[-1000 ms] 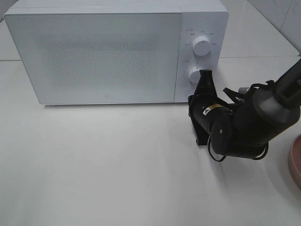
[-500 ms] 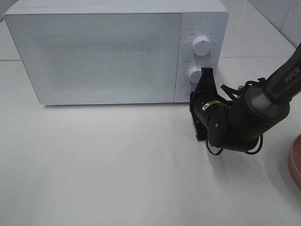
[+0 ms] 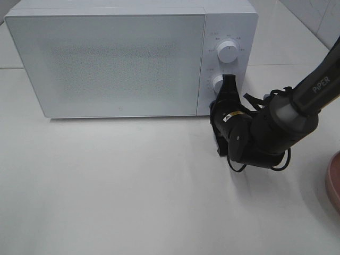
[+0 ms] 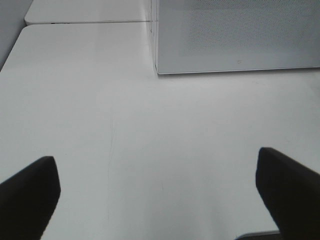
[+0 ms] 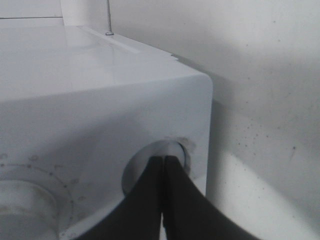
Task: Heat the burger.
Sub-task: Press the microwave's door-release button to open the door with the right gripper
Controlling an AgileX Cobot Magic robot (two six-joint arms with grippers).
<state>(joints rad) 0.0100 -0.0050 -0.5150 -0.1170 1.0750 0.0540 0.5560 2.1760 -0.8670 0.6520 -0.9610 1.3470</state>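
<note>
Left gripper (image 4: 157,192): I see it only in the left wrist view. Its two dark fingers (image 4: 27,195) stand wide apart with nothing between them, above the bare table (image 4: 150,130).
Microwave (image 3: 122,10): white, filling the upper left and centre of the high view, standing on the table. One lower front corner also shows in the left wrist view.
Door (image 3: 106,61): shut and frosted. I cannot see through it.
Burger: I cannot tell where it is; it shows in no view.
Knobs: upper knob (image 3: 228,51) and lower knob (image 3: 217,83), one above the other on the panel to the right of the door.
Button (image 5: 132,172): round recess at the lower corner of the panel, below the lower knob and just beside the cabinet edge.
Right gripper (image 3: 214,110): right of centre in the high view, pointed at the panel. Its fingers (image 5: 185,200) are pressed together with no gap and hold nothing. The tips meet the button recess.
Right arm (image 3: 289,114): black, running from the gripper to the right edge of the frame, lettered "PiPER".
Plate (image 3: 334,183): pink-brown rim at the lower right, cut by the frame edge, apart from the arm.
</note>
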